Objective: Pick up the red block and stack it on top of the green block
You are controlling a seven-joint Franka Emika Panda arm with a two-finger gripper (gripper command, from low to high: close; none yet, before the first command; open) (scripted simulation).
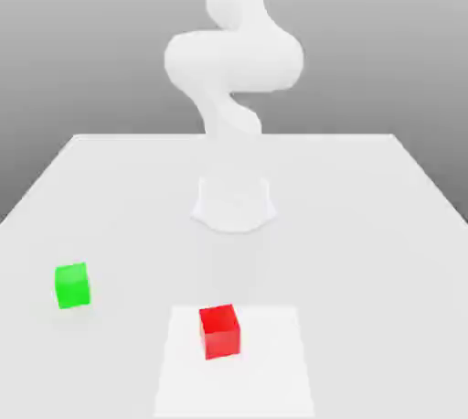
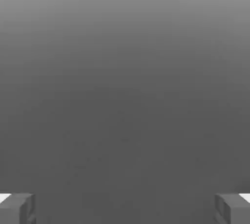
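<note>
red block (image 1: 219,332) sits on table (image 1: 347,262), well apart from green block (image 1: 72,286). gripper (image 2: 125,209) wide open, empty; likely needs lowering onto red block.

"Where did the exterior camera stand?"
"Well back, looking slightly down across the pale, smooth table (image 1: 366,225), facing the glossy white jointed robot arm (image 1: 233,60)."
"And the hand's?"
"Close behind the grey two-finger gripper (image 2: 125,209), facing plain grey background (image 2: 125,96); both views had grey."

Bright red block (image 1: 220,332), bright green block (image 1: 72,286), plain white arm (image 1: 234,60).
</note>
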